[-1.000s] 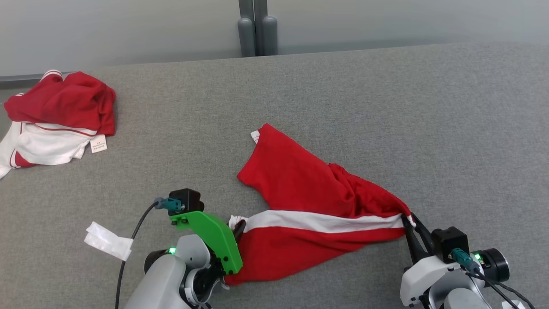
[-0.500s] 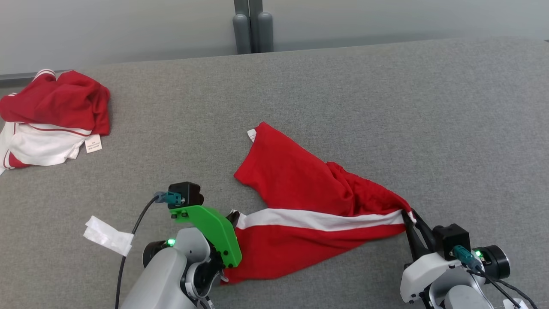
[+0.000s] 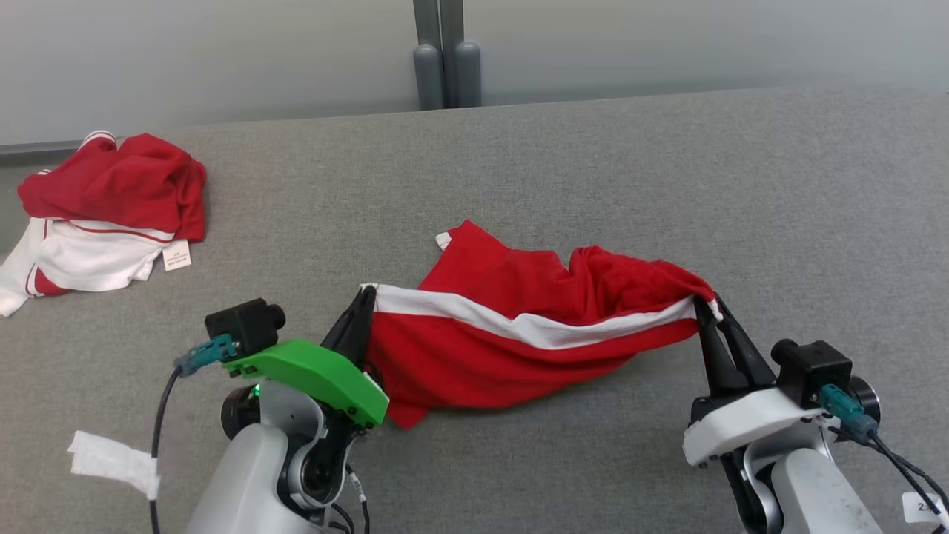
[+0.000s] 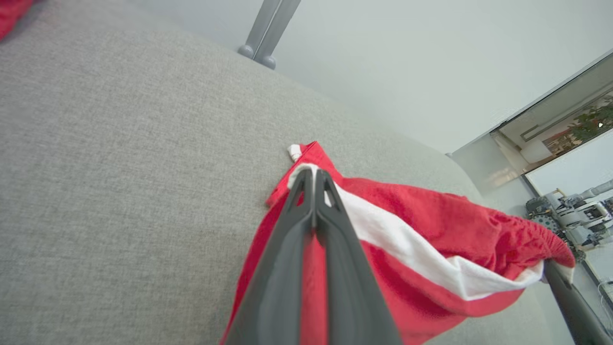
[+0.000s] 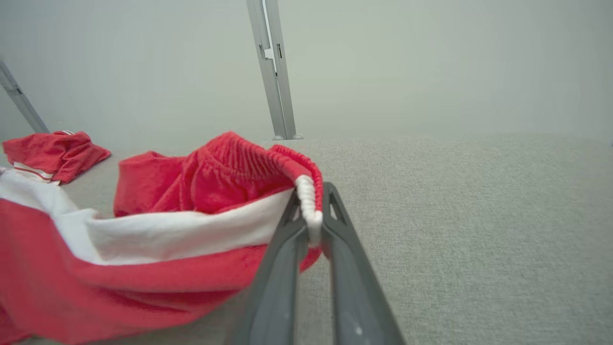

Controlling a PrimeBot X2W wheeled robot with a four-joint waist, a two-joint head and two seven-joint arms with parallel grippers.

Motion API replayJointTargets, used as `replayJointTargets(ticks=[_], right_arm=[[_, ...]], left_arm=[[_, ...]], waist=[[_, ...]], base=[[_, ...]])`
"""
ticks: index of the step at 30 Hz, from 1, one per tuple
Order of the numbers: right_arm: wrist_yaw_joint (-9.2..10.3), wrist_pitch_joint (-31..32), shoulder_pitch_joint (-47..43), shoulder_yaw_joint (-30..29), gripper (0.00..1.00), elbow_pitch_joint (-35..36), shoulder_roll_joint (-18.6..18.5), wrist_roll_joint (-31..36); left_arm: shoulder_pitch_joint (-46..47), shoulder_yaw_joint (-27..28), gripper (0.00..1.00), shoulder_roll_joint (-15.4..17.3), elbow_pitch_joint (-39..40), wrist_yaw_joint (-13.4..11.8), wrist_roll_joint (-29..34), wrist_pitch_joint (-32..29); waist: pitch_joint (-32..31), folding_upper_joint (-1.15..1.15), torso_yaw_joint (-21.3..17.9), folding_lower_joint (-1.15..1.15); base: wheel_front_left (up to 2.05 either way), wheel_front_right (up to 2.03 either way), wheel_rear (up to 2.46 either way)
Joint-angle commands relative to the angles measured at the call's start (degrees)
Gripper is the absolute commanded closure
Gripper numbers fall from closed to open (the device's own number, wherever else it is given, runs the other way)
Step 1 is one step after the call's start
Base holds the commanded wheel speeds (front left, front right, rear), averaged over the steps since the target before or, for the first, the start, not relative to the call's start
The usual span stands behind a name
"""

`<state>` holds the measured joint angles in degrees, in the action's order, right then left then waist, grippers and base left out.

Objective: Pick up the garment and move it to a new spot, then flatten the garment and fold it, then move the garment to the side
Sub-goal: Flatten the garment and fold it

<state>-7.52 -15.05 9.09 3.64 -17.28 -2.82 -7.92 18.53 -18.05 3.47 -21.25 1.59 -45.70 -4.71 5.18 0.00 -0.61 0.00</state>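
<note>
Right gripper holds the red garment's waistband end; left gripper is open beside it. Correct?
No: the left gripper is shut on the red garment too, pinching its white-striped corner; the left wrist view shows it. The right gripper holds the waistband end.

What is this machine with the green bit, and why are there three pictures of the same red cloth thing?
It is a robot with two arms, and each arm ends in two long dark fingers. One picture comes from a camera on its head, looking down at a gray padded surface. The other two come from small cameras on its wrists, each looking along that arm's fingers. The left fingers and the right fingers are both pinched shut on opposite ends of a red garment with a white stripe. They hold the striped edge up between them while the rest sags onto the surface. Far to the left lies another crumpled red and white garment. A white scrap lies near the left arm.
</note>
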Motion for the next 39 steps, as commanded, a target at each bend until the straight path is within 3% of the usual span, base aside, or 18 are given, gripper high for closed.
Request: replayJointTargets(ticks=[1, 12, 25, 32, 39], right_arm=[[0.06, -0.2, 0.7, 0.4, 1.0, 1.9, -0.5, -1.5], [0.05, 3.4, -1.9, 1.2, 1.0, 21.1, -3.3, -8.7], [0.03, 13.6, -6.2, -2.0, 1.0, 47.1, -3.1, -13.2], [0.03, 16.9, -3.9, -1.5, 1.0, 48.5, -2.4, -15.0], [0.03, 17.6, 10.2, 1.1, 1.0, 35.6, -3.5, -17.4]], left_arm=[[-1.3, 1.1, 1.0, 0.0, 2.4, 0.5, -1.3, 1.7], [-7.5, 3.9, 1.0, -0.3, 23.8, -1.1, -4.0, 8.7], [-9.3, 4.9, 1.0, 2.5, 51.0, -5.8, -0.7, 6.7], [-4.6, 6.3, 1.0, 4.6, 51.9, -7.1, -0.3, 3.2], [9.1, 8.2, 1.0, 7.0, 40.6, -5.4, -1.9, -0.9]], waist=[[-0.6, 0.0, 0.0, 0.0], [-4.4, 0.0, -0.7, 0.0], [-4.5, 0.0, -2.6, 0.0], [-1.3, 0.0, -3.1, 0.0], [5.2, 0.0, -4.0, 0.0]], base=[[0.0, 0.0, 0.0], [0.0, 0.0, 0.0], [0.0, 0.0, 0.0], [0.0, 0.0, 0.0], [0.0, 0.0, 0.0]])
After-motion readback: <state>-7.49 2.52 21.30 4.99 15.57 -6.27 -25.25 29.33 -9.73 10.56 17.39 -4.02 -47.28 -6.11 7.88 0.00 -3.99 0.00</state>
